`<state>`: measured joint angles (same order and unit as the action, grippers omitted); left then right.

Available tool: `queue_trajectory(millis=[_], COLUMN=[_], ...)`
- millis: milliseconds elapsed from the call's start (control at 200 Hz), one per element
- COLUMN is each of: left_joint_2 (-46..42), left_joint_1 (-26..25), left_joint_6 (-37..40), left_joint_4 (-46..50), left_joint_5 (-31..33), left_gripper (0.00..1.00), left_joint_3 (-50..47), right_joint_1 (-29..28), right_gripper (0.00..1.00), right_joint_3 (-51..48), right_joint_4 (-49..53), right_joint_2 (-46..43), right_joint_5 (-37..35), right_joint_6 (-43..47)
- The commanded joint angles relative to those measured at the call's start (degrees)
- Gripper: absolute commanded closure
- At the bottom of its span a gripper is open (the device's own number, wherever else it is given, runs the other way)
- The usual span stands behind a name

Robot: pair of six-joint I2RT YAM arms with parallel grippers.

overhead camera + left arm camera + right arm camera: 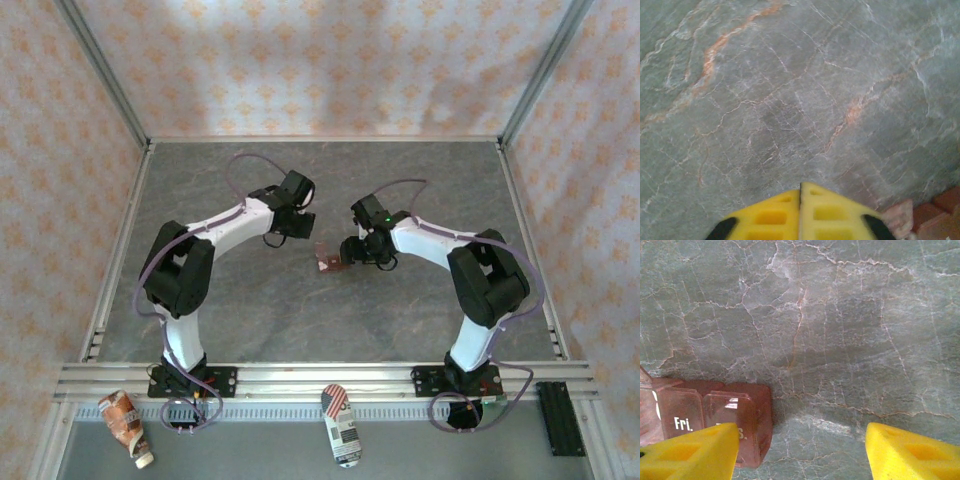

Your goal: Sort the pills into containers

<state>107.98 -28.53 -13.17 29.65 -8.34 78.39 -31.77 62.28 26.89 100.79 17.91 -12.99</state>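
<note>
"Two grippers, where's each at?" asks the first op.

"Left gripper (pixel 800 200) has its yellow fingers pressed flat together, nothing btwn them, over bare grey marbled table (pixel 790 100)," says the second. "Right gripper (pixel 800 442) has its fingers spread wide, w/ table showing btwn them."

"And the containers?"

"Containers (pixel 715 407) are a red-brown strip lying on the table mid-workspace, btwn the two grippers in the top view. In the right wrist cam the strip's end compartment sits under one yellow fingertip (pixel 700 450). The next lid reads 'Fri.' He can't tell if that finger touches the strip."

"Left wrist cam?"

"Strip's corner shows at lower right, just beside the closed-up fingers and apart from them."
</note>
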Motion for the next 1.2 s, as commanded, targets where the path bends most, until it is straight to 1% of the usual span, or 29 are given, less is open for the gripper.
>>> queue_trajectory(millis=[0,70,90,190,606,1196], left_joint_2=[1.1,1.1,2.7,3.9,7.9,2.1], left_joint_1=[-0.6,-0.8,-0.9,-1.2,-2.6,-3.0], left_joint_6=[0.3,0.1,0.1,0.0,-0.2,-2.5], left_joint_4=[2.3,2.5,2.5,2.5,2.9,-0.4], left_joint_5=[0.1,0.0,0.0,-0.4,-4.4,-11.0], left_gripper=[1.0,1.0,1.0,1.0,1.0,1.0], left_joint_3=[2.2,2.6,2.7,3.5,6.0,2.4], right_joint_1=[0.3,0.3,0.3,0.4,0.4,0.5], right_gripper=[0.33,0.33,0.33,0.33,0.34,0.34], right_joint_3=[-0.7,-0.7,-0.8,-0.9,-1.4,-1.5], right_joint_4=[-0.5,-0.6,-0.6,-0.6,-0.7,-0.9], right_joint_2=[1.2,1.3,1.4,1.3,1.4,1.7], right_joint_5=[-0.8,-0.8,-0.8,-0.9,-1.5,-2.2], right_joint_6=[0.4,0.4,0.4,0.4,0.0,-0.6])
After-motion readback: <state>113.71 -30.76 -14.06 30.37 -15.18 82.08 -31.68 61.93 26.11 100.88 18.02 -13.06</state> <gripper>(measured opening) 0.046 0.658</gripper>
